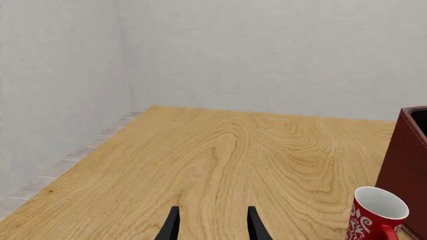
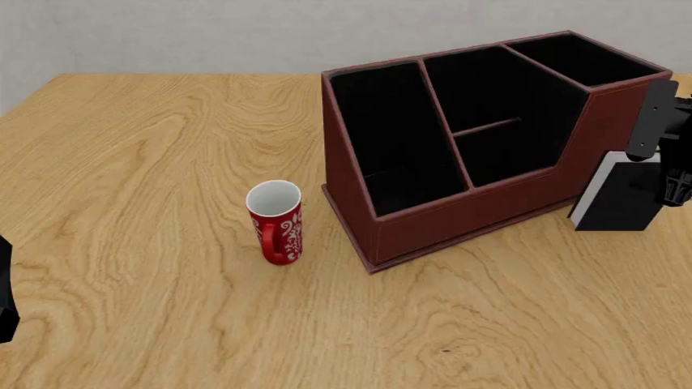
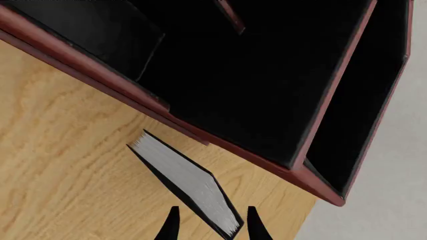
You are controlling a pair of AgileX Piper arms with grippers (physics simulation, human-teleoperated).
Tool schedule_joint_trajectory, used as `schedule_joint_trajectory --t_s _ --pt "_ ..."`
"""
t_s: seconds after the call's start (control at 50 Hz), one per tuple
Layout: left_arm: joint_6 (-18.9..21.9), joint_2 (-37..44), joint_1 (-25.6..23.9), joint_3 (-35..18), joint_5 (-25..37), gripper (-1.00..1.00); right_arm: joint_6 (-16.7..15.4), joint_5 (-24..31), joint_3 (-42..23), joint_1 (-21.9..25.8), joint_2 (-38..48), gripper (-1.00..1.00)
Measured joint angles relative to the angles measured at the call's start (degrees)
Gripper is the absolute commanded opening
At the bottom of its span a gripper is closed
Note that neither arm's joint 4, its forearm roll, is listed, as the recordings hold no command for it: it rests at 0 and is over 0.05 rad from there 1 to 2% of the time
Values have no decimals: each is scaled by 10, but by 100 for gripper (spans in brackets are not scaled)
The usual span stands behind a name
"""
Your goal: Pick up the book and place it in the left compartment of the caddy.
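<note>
Both grippers have spread fingers; right gripper (image 3: 210, 225) straddles the upright book (image 2: 618, 193) beside the caddy (image 2: 476, 212); left gripper (image 1: 210, 225) holds nothing.

Seen from above on a wooden counter (image 2: 141, 146): dark red-brown caddy (image 2: 454, 223) with black-lined compartments, long left compartment (image 2: 395, 138) holding nothing. Just left, standing apart, a red patterned mug (image 2: 275, 222). Upright beside the caddy's right end, a black book (image 2: 620, 193), right arm above it.
</note>
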Motion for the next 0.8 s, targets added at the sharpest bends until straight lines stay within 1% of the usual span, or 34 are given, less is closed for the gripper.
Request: schedule_joint_trajectory --t_s 0.28,0.5,0.8 --pt "3 4 5 2 -6 100 1 -15 -5 5 28 100" --pt "5 5 9 6 -10 100 3 -30 4 5 48 100" --pt "5 8 10 11 -16 100 4 -48 11 5 50 100"
